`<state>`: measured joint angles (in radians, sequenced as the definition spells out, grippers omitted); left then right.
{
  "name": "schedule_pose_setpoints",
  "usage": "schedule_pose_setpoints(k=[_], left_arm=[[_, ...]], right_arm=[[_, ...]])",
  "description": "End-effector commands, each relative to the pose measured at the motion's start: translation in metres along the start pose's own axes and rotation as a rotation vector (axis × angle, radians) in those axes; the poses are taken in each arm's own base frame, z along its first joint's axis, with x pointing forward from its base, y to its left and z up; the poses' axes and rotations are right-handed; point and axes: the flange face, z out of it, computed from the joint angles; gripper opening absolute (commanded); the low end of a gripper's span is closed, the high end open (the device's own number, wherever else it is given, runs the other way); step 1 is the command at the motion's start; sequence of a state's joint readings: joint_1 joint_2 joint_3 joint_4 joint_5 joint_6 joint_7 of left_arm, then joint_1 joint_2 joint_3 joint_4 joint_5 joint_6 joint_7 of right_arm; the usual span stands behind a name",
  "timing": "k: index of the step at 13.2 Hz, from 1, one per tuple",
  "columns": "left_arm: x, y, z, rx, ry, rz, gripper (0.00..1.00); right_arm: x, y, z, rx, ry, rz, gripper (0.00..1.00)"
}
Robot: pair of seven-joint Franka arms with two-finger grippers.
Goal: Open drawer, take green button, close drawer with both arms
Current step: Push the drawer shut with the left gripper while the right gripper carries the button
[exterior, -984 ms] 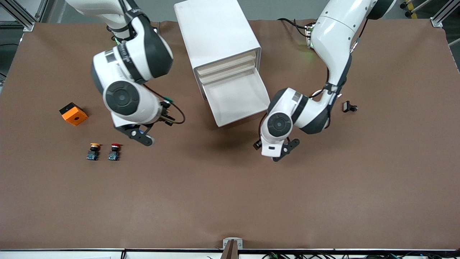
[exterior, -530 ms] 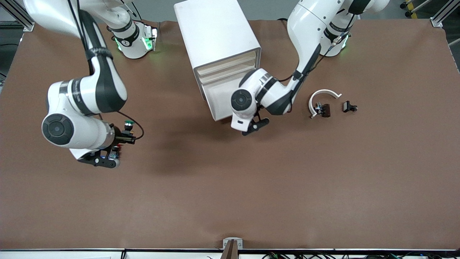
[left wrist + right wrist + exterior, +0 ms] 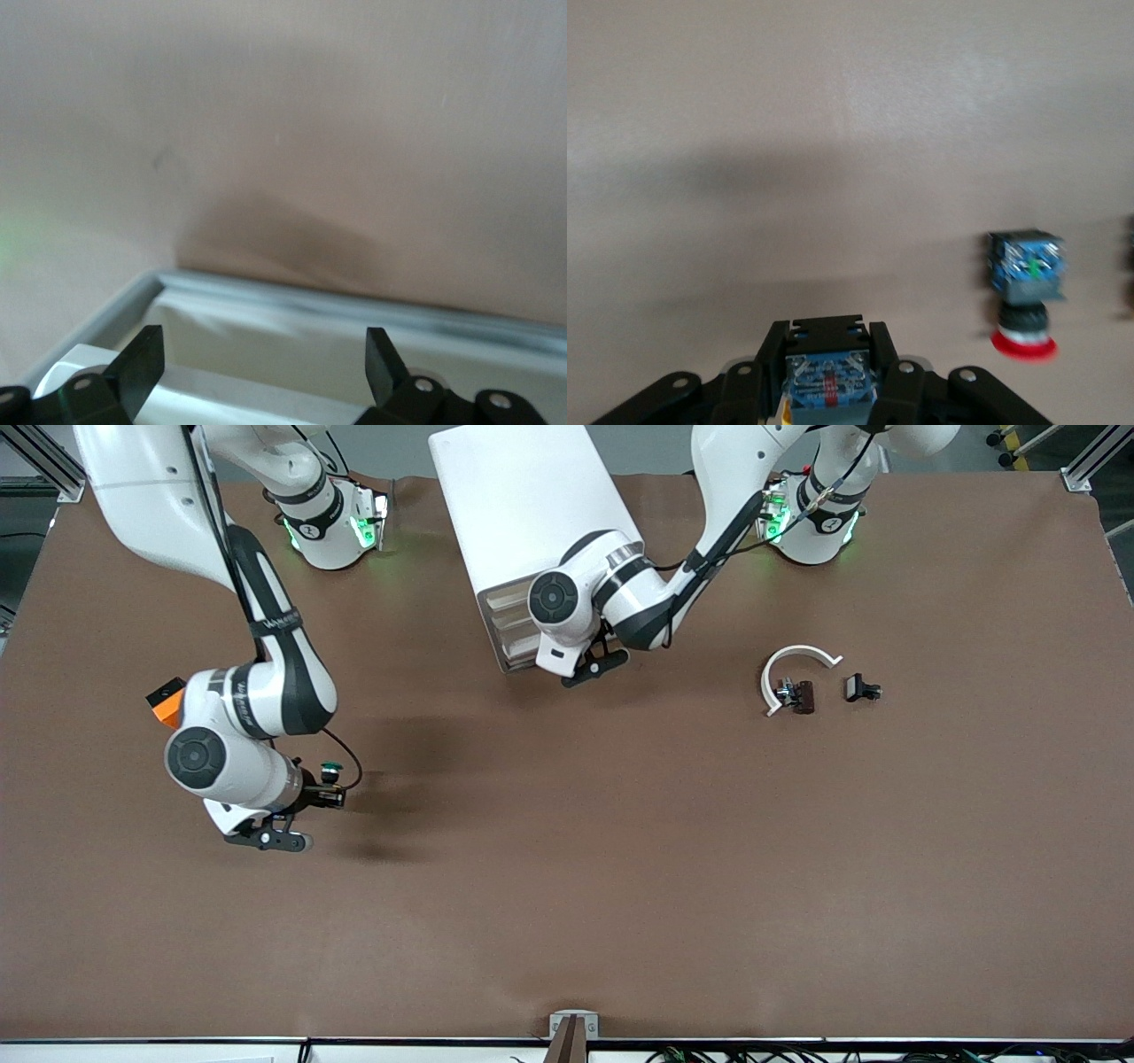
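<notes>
My right gripper [image 3: 326, 786] is shut on the green-capped button [image 3: 331, 767] and holds it over the table at the right arm's end. In the right wrist view the fingers [image 3: 908, 376] clamp its blue-black base block [image 3: 830, 382]. My left gripper [image 3: 592, 666] is open and empty at the front of the white drawer cabinet [image 3: 532, 505]. In the left wrist view the fingertips [image 3: 142, 359] stand wide apart over the drawer's pale rim [image 3: 354, 305]. The bottom drawer looks pushed in almost flush. The left arm hides part of its front.
A red-capped button [image 3: 1023, 283] lies on the table beside the held button; the front view hides it under the right arm. An orange block [image 3: 163, 701] peeks out by the right arm. A white curved piece [image 3: 797, 657], a dark part [image 3: 803, 696] and a black clip [image 3: 861, 687] lie toward the left arm's end.
The right arm carried the green button from beside the drawer to the right arm's end of the table. The left gripper moved to the open drawer and the drawer slid in.
</notes>
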<state>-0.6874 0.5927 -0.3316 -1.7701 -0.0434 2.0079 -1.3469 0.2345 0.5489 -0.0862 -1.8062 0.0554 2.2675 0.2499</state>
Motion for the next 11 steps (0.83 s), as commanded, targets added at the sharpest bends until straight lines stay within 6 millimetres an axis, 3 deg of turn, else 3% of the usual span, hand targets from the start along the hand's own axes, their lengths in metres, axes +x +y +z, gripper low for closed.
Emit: schedule_pose_setpoints(k=[1,3,4,8,11], left_arm=[[-0.020,-0.001,0.005,-0.012,-0.044,-0.083,1.00],[-0.021,-0.001,-0.001,-0.020,-0.052,-0.124,1.00],[-0.011,-0.005,-0.008,-0.024,-0.055,-0.159,1.00],[0.113,-0.038,-0.058,-0.129,-0.082,-0.324,1.00],[0.202,-0.072,-0.126,-0.269,-0.062,-0.425,1.00]], right_arm=[[0.006,0.001,0.036,-0.013,0.013,-0.011,0.08],[0.007,0.002,0.044,-0.016,0.009,-0.010,0.08],[0.008,0.003,0.048,-0.017,0.006,-0.010,0.09],[0.009,0.003,0.051,-0.017,0.004,-0.009,0.12],[0.010,0.003,0.049,-0.017,0.012,-0.011,0.13]])
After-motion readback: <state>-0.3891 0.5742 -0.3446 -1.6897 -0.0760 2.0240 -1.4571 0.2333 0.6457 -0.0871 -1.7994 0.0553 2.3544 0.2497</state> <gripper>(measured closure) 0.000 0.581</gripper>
